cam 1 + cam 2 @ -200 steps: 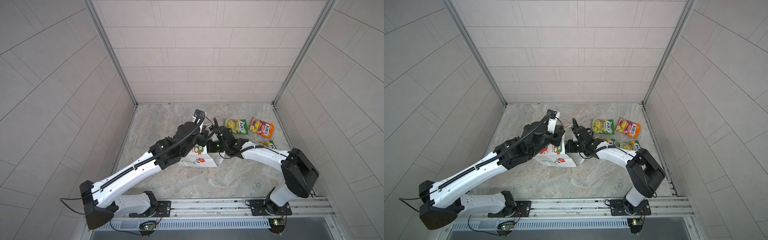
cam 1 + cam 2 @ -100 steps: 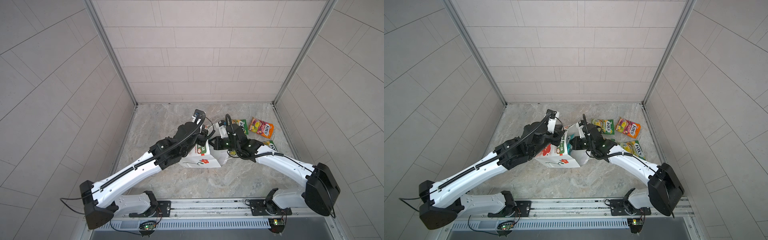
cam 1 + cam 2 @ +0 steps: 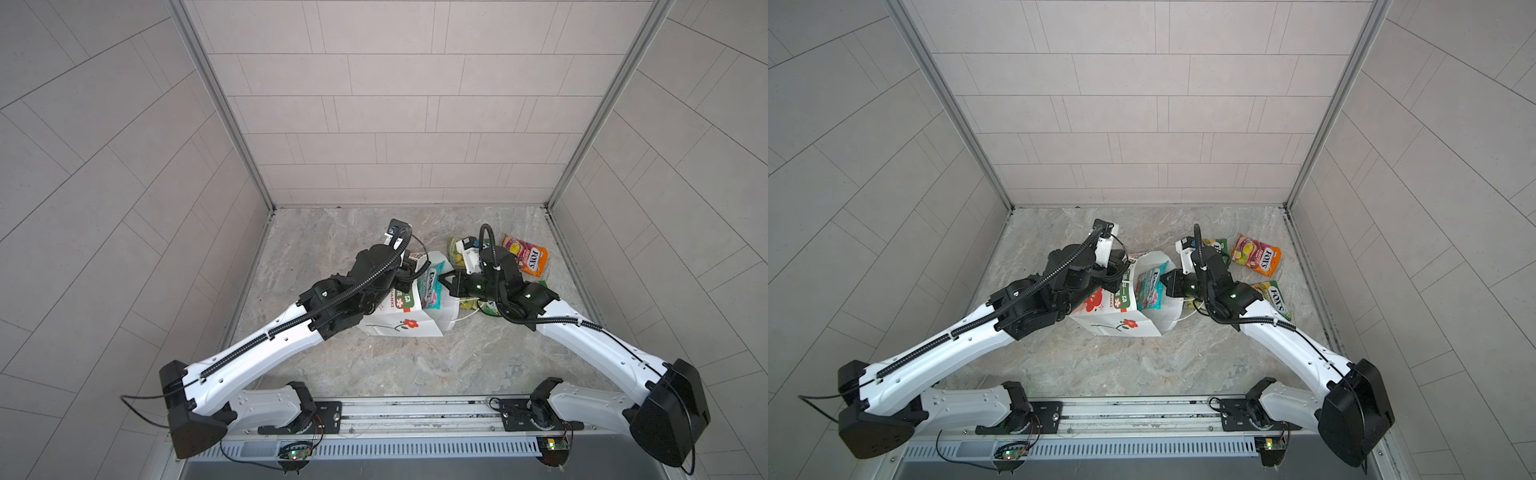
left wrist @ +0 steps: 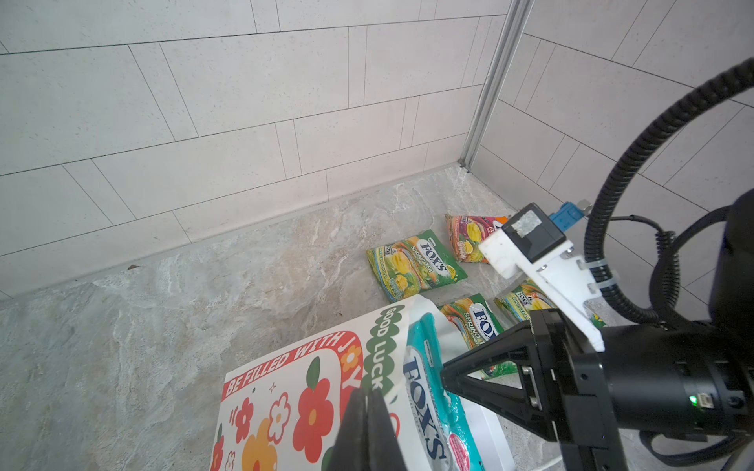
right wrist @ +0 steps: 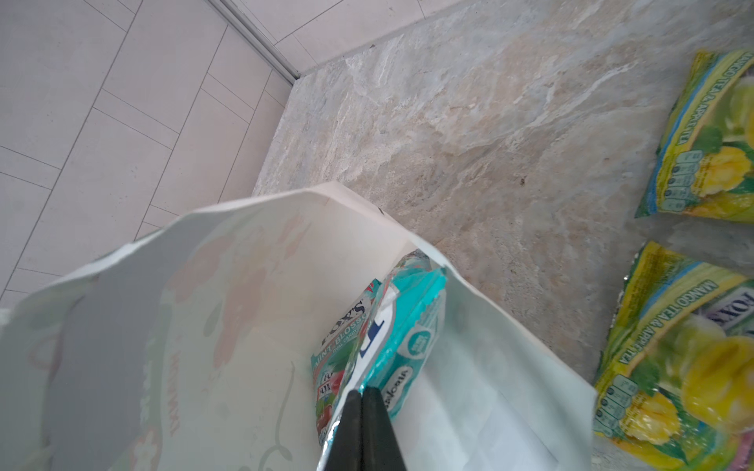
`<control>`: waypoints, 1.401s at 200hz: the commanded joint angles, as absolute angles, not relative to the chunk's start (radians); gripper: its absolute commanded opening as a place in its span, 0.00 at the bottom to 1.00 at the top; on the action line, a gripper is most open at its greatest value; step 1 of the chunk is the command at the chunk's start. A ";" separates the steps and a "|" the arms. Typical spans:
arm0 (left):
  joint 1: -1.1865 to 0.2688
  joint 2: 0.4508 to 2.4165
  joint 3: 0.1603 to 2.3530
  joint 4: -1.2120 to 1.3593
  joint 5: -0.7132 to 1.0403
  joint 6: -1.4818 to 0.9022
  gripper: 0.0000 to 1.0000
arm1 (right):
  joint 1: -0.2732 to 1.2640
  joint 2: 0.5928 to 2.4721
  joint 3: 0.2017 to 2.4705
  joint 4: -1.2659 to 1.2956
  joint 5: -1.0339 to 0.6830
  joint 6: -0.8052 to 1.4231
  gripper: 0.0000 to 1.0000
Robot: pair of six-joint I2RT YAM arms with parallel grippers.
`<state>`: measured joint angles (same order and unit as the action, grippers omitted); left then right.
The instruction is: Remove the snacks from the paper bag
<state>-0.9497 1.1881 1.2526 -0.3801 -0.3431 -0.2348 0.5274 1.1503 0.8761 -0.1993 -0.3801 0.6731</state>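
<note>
Teal FOX'S packet (image 5: 408,338): upright in the mouth of the paper bag (image 3: 399,326), edge pinched in the closed right gripper (image 5: 362,393). Second teal packet (image 5: 338,338) behind it. Bag's printed rim clamped by the closed left gripper (image 4: 369,393). Beside the bag on the marble floor (image 3: 415,365): three green-yellow packets (image 4: 416,265) and one orange-pink packet (image 3: 525,259), partly hidden under the right arm. Since a second ago: right elbow swung out and low, gripper drawn back to the bag's mouth.
</note>
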 commanded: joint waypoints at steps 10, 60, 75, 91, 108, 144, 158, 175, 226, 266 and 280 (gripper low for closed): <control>-0.953 1.186 1.261 -0.396 -0.373 -0.231 0.00 | 0.495 1.096 0.888 -0.308 -0.340 0.604 0.00; -0.954 1.190 1.274 -0.379 -0.323 -0.244 0.00 | 0.488 1.145 0.879 -0.389 -0.364 0.548 0.00; -0.953 1.195 1.285 -0.379 -0.314 -0.248 0.00 | 0.489 1.154 0.867 -0.385 -0.348 0.547 0.00; -0.953 1.200 1.289 -0.371 -0.290 -0.260 0.00 | 0.488 1.171 0.859 -0.378 -0.345 0.545 0.00; -0.954 1.204 1.288 -0.354 -0.267 -0.273 0.00 | 0.489 1.192 0.850 -0.359 -0.362 0.557 0.00; -0.953 1.213 1.293 -0.345 -0.249 -0.287 0.00 | 0.489 1.232 0.827 -0.331 -0.370 0.613 0.08; -0.954 1.214 1.293 -0.340 -0.244 -0.292 0.00 | 0.489 1.245 0.806 -0.305 -0.364 0.629 0.08; -0.953 1.216 1.290 -0.333 -0.238 -0.296 0.00 | 0.489 1.259 0.773 -0.263 -0.366 0.652 0.14; -0.954 1.224 1.291 -0.333 -0.242 -0.302 0.00 | 0.489 1.287 0.714 -0.151 -0.447 0.713 0.36; -0.953 1.244 1.292 -0.333 -0.263 -0.312 0.00 | 0.494 1.239 0.697 -0.114 -0.480 0.729 0.39; -0.954 1.255 1.294 -0.330 -0.268 -0.317 0.00 | 0.498 1.205 0.695 -0.131 -0.468 0.722 0.41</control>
<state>-0.9508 1.2404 1.2583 -0.3634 -0.2379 -0.3019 0.4908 1.2682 0.7017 -0.1516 -0.4614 0.7116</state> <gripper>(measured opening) 0.038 0.396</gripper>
